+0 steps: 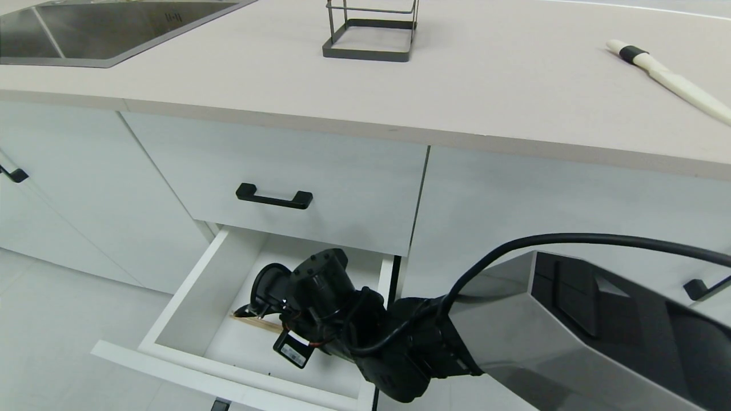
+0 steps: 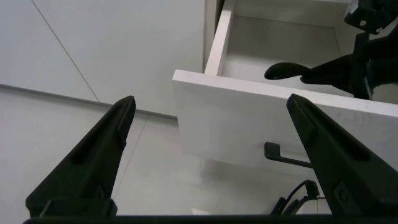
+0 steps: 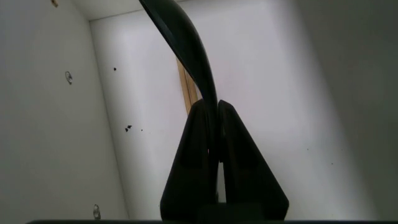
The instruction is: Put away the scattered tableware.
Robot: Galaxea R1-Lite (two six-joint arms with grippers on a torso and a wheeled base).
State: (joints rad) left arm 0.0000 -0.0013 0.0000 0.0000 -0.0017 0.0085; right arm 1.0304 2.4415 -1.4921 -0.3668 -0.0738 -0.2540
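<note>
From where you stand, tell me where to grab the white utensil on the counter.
Probably mid-shaft, past the black band, coming straight down with jaws across it: the white utensil lies flat on the counter, long and narrow, open on both sides.

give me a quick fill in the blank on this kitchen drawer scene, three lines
1. Down in the drawer, the right gripper is ____ on a black utensil.
2. The left gripper has its fingers ____.
3. The sink lies on the robot's ____ side.

Missing words: shut; open; left.
</note>
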